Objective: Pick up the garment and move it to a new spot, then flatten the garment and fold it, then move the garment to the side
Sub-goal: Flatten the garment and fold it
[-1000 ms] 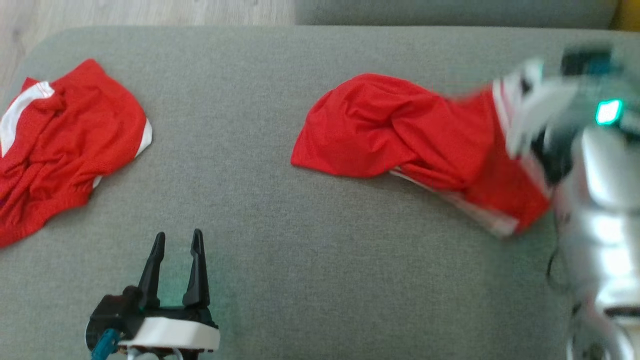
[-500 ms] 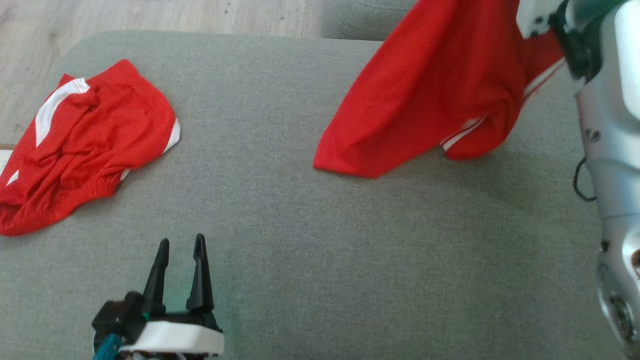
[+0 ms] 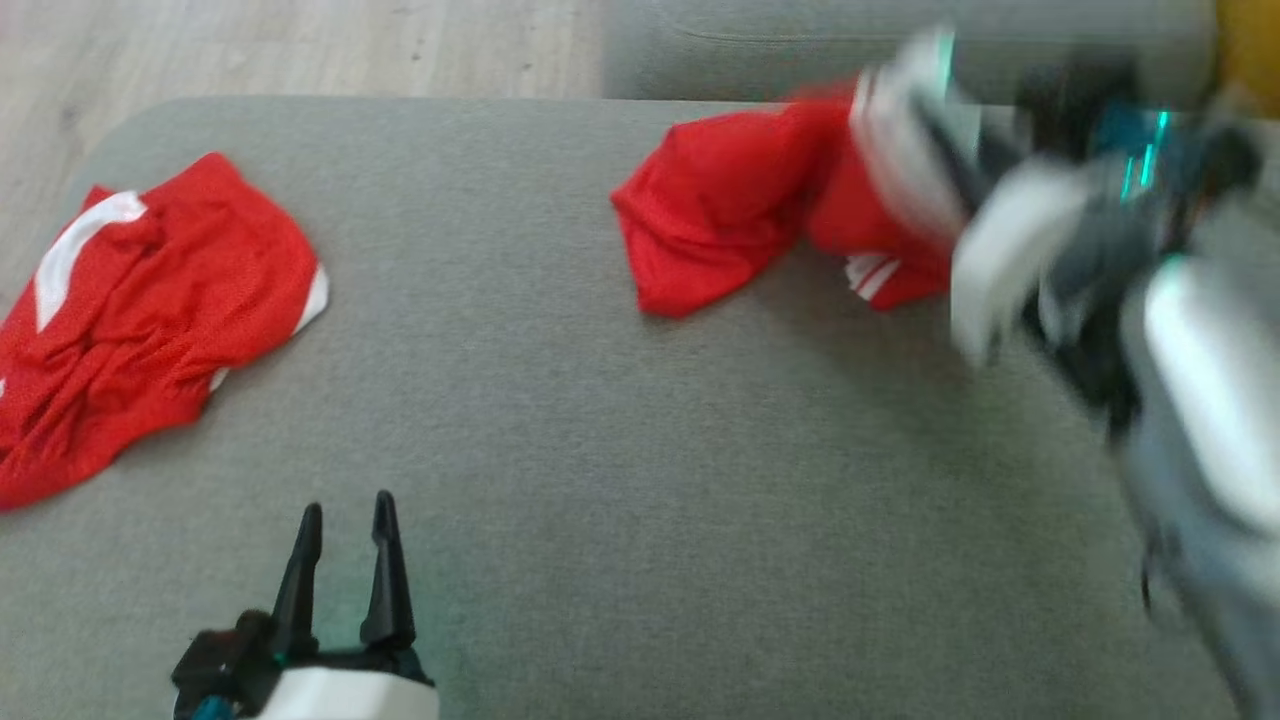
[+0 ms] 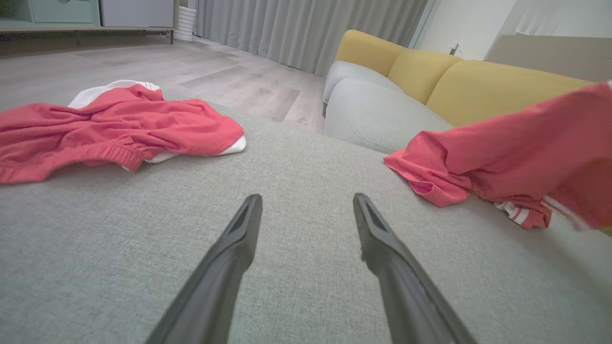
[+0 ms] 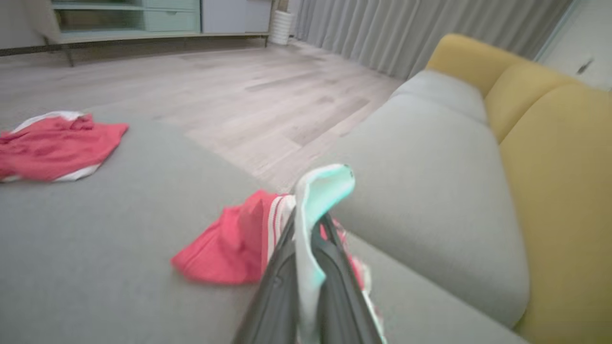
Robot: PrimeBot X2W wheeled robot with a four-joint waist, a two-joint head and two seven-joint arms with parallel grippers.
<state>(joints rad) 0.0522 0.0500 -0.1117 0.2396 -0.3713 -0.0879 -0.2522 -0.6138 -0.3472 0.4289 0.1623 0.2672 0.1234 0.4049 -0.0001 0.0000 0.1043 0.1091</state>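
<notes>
Red garment [image 3: 720,200] is pinched by its white edge [image 5: 320,186] in the closed right gripper [image 5: 308,229], partly lifted at the grey ottoman's [image 3: 600,450] far right, seemingly for carrying. The left gripper [image 3: 347,505] is spread wide, empty, at the ottoman's near left, clear of the cloth.

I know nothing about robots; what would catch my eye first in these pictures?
A bright red garment stands out at the far right of the grey cushion, its white edge pinched in the shut right gripper. A second crumpled red garment with white trim lies at the left. The left gripper is open and empty near the front.
</notes>
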